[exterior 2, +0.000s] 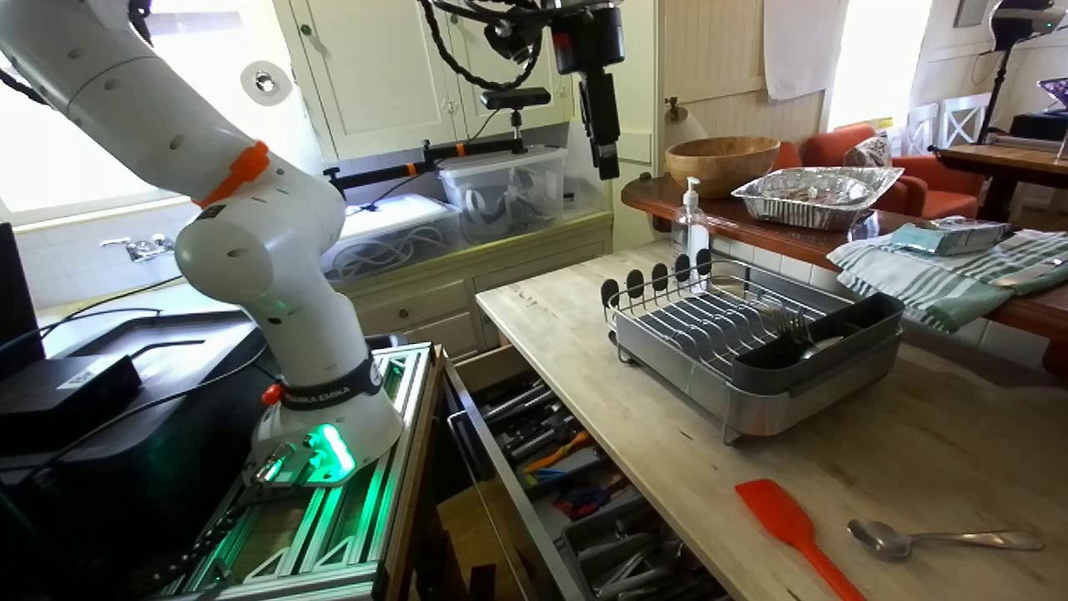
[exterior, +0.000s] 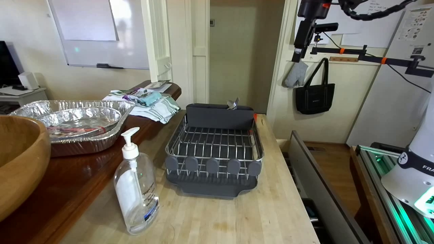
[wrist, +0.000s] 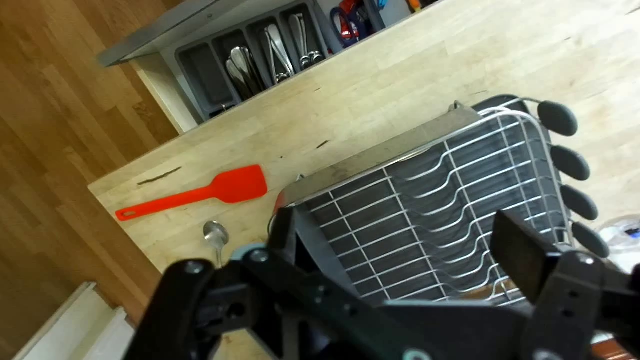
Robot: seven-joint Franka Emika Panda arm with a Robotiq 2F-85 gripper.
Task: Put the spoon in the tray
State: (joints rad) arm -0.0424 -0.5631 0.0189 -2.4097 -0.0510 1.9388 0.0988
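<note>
A silver metal spoon [exterior 2: 939,538] lies flat on the wooden counter near the red spatula. In the wrist view the spoon's bowl [wrist: 216,233] shows, and much of its handle is hidden behind my gripper. A grey cutlery tray [wrist: 204,75] with compartments sits in the open drawer; several utensils lie in it, and one compartment looks bare. My gripper [wrist: 404,240] is open with nothing between its fingers. It hangs high above the dish rack, apart from the spoon. It also shows in both exterior views [exterior: 297,57] [exterior 2: 609,163].
A grey dish rack [exterior 2: 667,359] stands on the counter, its caddy [exterior: 218,117] holding silver utensils. A red spatula [wrist: 240,185] lies beside the spoon. A pump bottle [exterior: 137,193] stands near the rack. The drawer front [exterior: 325,183] juts out below the counter edge.
</note>
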